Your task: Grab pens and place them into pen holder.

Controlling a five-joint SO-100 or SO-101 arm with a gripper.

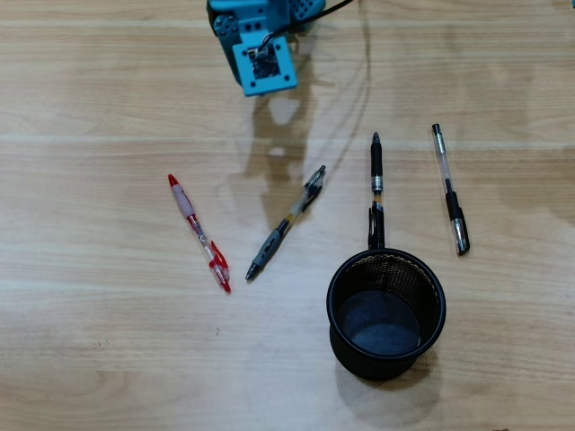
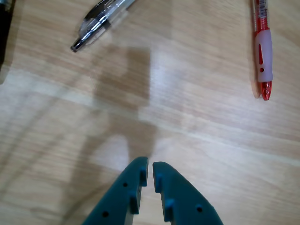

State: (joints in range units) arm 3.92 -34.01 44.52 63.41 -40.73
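Several pens lie on the wooden table: a red pen point(image 1: 199, 233) at the left, a grey-grip pen point(image 1: 287, 223) in the middle, a black pen point(image 1: 376, 189) just above the holder, and a clear pen with a black cap point(image 1: 449, 189) at the right. The black mesh pen holder point(image 1: 386, 314) stands upright and looks empty. My blue arm point(image 1: 261, 45) is at the top edge, far from the pens. In the wrist view my gripper point(image 2: 150, 165) is shut and empty above bare wood. The red pen point(image 2: 262, 49) is at upper right, and the grey-grip pen's clip end point(image 2: 97, 22) at upper left.
The arm's cable point(image 1: 361, 67) runs down from the top to the camera board on the gripper. The wooden table point(image 1: 108, 359) extends on all sides of the pens and holder.
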